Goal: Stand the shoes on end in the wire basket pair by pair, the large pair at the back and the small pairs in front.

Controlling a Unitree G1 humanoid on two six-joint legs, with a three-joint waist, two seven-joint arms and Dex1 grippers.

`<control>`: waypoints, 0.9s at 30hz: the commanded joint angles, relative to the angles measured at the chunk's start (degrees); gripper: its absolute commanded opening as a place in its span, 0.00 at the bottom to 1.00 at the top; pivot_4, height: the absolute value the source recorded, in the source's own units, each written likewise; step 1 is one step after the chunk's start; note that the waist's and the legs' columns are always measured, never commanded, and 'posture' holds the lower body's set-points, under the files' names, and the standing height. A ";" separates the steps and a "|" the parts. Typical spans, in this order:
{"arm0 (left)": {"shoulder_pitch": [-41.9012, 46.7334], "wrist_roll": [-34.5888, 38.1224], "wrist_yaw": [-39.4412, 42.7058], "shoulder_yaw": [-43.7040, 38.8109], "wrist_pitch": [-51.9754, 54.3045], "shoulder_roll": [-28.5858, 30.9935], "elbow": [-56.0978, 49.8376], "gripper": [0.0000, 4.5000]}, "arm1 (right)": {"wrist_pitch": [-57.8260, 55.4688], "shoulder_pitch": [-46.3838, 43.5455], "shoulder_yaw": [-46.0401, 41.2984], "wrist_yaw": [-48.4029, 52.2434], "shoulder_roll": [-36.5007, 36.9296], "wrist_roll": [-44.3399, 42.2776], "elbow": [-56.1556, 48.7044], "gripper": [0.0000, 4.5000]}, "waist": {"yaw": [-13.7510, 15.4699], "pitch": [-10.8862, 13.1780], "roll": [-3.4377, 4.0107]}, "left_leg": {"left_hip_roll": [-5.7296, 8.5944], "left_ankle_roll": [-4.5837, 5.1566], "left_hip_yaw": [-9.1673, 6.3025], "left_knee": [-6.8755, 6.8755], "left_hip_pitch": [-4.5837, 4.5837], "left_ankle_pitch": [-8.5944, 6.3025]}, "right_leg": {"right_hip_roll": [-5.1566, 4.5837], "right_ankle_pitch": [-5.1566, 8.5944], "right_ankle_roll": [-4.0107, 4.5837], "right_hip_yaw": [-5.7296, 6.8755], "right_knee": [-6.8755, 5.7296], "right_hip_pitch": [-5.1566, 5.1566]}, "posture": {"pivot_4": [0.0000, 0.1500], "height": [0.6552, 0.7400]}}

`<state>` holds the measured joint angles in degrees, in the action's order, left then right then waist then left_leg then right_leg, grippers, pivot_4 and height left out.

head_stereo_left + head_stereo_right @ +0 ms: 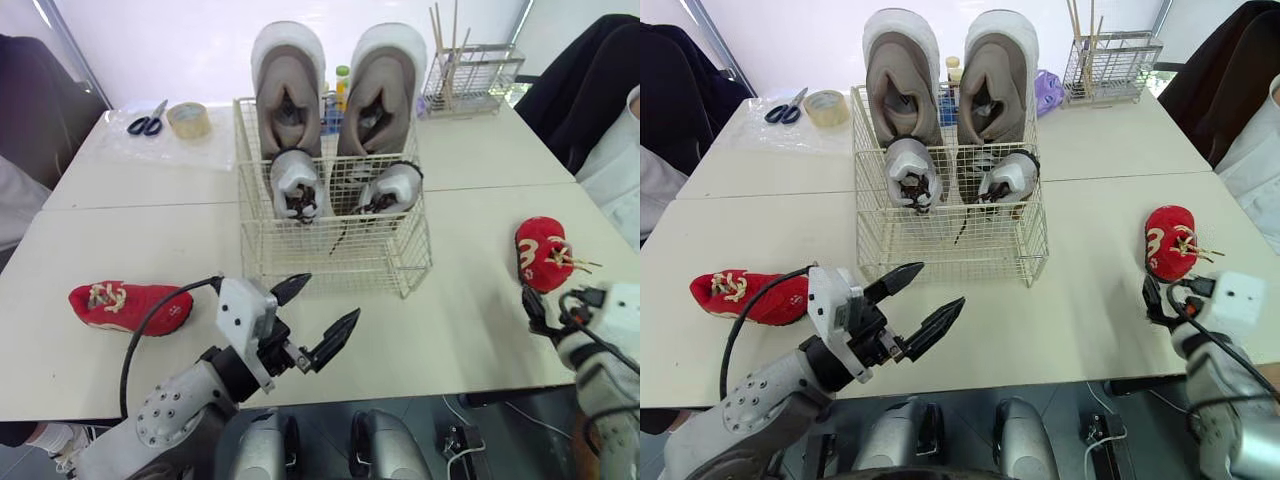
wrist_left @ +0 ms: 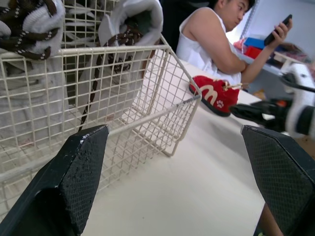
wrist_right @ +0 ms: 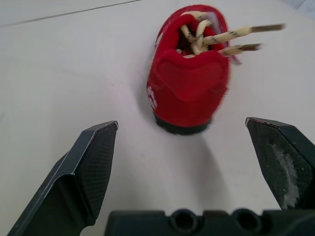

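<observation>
Right gripper spread, empty: I centre on red shoe heel, advance, pinch sides. Left gripper spread, empty.

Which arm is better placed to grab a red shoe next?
Right, probably. The open right gripper squarely faces the right red shoe. The left gripper points at the wire basket, the left red shoe off to its side.
</observation>
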<state>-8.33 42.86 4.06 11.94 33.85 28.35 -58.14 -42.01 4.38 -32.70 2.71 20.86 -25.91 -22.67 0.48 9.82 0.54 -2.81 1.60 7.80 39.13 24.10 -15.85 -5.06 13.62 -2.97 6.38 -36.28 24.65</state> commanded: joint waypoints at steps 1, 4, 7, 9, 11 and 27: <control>0.48 -1.47 -0.04 -0.16 -1.14 1.12 -1.86 0.99 | 2.97 -4.41 -0.65 -1.66 -0.88 0.98 6.39 1.00 | 0.23 0.00 0.01 | 0.00 0.01 0.00 0.00 0.02 0.00 | 0.00 0.00 0.00 0.01 0.00 0.01 | 1.00 1.00; 0.82 -2.02 -0.15 -0.35 -0.88 1.29 -1.86 0.99 | 6.09 -8.41 -0.53 -2.82 -1.26 2.24 13.07 1.00 | 0.19 0.00 0.01 | 0.02 0.01 0.00 -0.01 0.06 0.00 | 0.01 -0.01 -0.01 0.01 0.00 0.03 | 1.00 1.00; 1.24 -2.44 -0.15 -0.88 0.01 1.26 -1.86 0.99 | 13.02 -15.76 -0.46 -5.73 -1.33 5.12 25.91 1.00 | -0.17 0.00 -0.01 | 0.03 0.02 0.01 0.00 0.06 0.01 | 0.02 -0.02 -0.03 0.01 0.00 0.03 | 1.00 1.00; 1.26 -2.44 -0.15 -1.16 -0.01 1.58 -1.86 0.99 | 17.66 -19.81 -0.59 -7.42 -0.72 6.98 34.20 1.00 | -0.40 -0.01 -0.04 | 0.03 0.02 0.05 0.03 -0.03 0.01 | 0.04 -0.03 -0.03 0.02 0.00 -0.03 | 1.00 1.00; 1.23 -2.30 -0.29 -1.54 -0.27 2.21 -1.86 1.00 | 21.49 -22.37 0.00 -7.87 0.23 8.66 40.34 0.94 | -0.46 -0.02 -0.06 | 0.03 0.02 0.05 0.02 -0.10 0.02 | 0.06 -0.04 -0.03 0.01 0.00 -0.10 | 1.00 1.00; -3.05 28.00 0.72 -30.19 -2.65 16.62 -1.86 1.00 | 41.49 -49.07 5.64 -5.58 10.44 13.91 54.25 0.50 | -2.39 0.54 0.87 | 0.03 -0.01 0.25 0.01 -0.10 0.05 | -0.01 -0.20 -0.17 -0.18 -0.09 0.08 | 1.00 1.00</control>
<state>-11.28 63.93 4.75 -13.30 32.34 43.19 -58.39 -6.59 -37.87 -27.37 -3.82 27.87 -12.72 33.37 -1.90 10.35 1.41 -2.74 1.59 8.06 39.11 24.10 -15.79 -5.09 13.41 -3.17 6.18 -36.39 24.85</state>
